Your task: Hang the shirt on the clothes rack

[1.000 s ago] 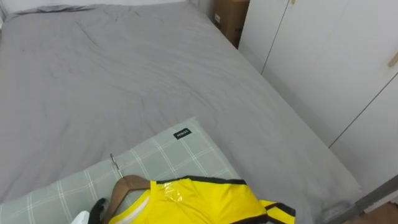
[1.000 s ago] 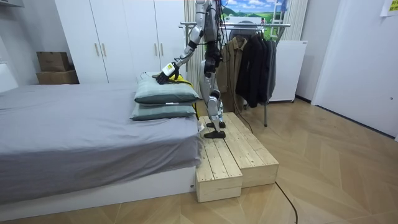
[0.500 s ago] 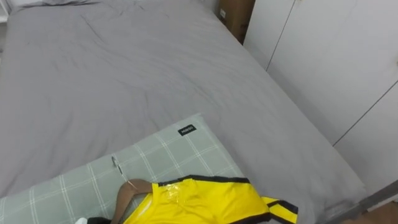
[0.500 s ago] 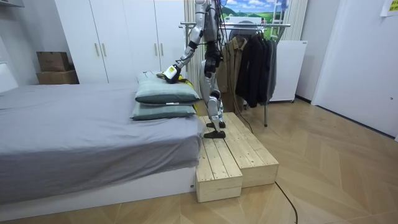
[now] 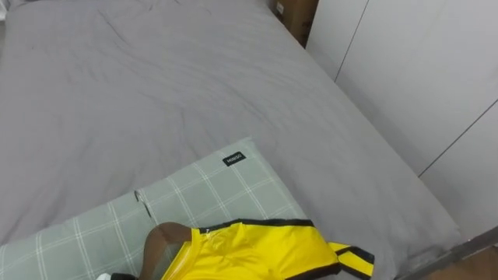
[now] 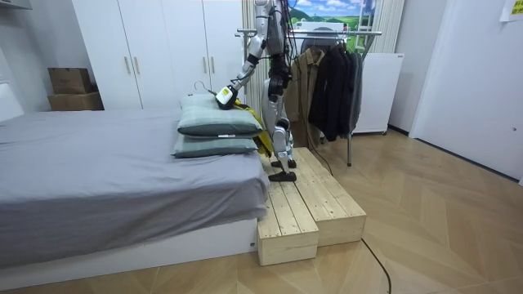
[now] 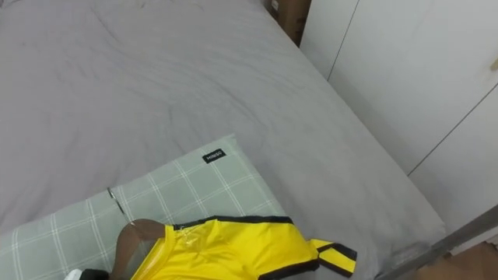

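Picking up the clothes looks like the step in hand: the left robot hand (image 5: 117,277) is showing as a dark sliver at the near edge of the checked pillow (image 5: 210,190), just beside the wooden hanger (image 5: 159,241), and whether it is clamped on the hanger cannot be told from so little of it. The yellow garment (image 5: 249,253) with black trim is sitting on the hanger and spreading over the pillow's near right corner. In the room view one yellow-and-black end is hanging down past the pillow's side toward the wooden steps (image 6: 302,204) on which the robot is standing. The hanger's metal hook (image 5: 140,197) is pointing away over the middle of the pillow, and in the room view it is standing up above the pillow top, so the hanger is probably tipped up rather than lying flat. Beyond the pillow the grey bed (image 5: 156,93) is stretching away, with the white wardrobe (image 5: 420,70) off to the pillow's far right. The next move is calling for a firm hold on the hanger's neck, a lift clear of the pillow without shedding the garment, and then a turn to the clothes rail (image 6: 327,33), which is standing on the far side of the robot from the pillow, already carrying dark coats (image 6: 335,77).
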Controlling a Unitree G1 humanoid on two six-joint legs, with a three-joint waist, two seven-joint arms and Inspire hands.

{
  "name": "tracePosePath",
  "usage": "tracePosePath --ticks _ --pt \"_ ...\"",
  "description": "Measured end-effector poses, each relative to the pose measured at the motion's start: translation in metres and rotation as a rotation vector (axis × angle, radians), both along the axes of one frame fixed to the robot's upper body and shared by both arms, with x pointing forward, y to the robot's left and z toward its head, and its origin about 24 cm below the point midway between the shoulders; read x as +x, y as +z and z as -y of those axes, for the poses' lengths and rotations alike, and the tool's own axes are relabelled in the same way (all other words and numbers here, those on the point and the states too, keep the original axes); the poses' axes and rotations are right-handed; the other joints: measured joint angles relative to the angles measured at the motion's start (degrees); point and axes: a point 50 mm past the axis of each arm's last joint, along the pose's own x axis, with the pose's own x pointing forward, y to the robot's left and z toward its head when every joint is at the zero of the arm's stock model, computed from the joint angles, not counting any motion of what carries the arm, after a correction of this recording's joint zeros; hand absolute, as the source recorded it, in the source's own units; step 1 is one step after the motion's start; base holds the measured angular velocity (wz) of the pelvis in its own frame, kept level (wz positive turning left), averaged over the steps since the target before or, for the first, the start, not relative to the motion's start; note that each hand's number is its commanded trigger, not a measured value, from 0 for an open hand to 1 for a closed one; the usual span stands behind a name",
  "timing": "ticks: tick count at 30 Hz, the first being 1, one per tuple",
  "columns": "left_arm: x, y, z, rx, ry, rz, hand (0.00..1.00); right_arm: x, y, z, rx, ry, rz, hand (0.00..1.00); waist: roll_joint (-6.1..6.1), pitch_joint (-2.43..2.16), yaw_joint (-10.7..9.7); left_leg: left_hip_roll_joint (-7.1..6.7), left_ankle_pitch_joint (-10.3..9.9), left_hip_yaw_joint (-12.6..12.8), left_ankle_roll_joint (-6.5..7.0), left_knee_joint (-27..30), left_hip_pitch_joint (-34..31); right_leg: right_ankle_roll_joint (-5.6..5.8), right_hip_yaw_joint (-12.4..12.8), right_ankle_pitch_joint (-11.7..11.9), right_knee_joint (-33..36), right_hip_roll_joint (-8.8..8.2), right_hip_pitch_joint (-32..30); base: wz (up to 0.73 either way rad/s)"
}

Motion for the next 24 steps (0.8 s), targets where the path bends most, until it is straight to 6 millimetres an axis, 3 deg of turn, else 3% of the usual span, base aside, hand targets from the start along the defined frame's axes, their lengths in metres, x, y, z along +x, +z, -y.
tracePosePath --ticks 22,24 --pt "-0.006 -0.005 0.004 -0.036 -0.014 -0.035 1.0 -0.002 0.0 0.001 0.008 0.006 0.002 0.0 0.78 0.19 0.0 -0.1 0.0 0.0 0.0 -0.1 1.8 0.0 -0.3 0.0 -0.1 0.01 2.1 0.0" --pt "-0.012 -0.008 0.006 -0.043 -0.019 -0.052 1.0 -0.002 0.0 0.002 0.007 0.006 0.005 0.0 1.28 -0.19 -0.1 -0.1 0.0 0.0 0.0 -0.1 2.2 0.01 -0.6 0.0 -0.1 -0.04 2.3 0.0"
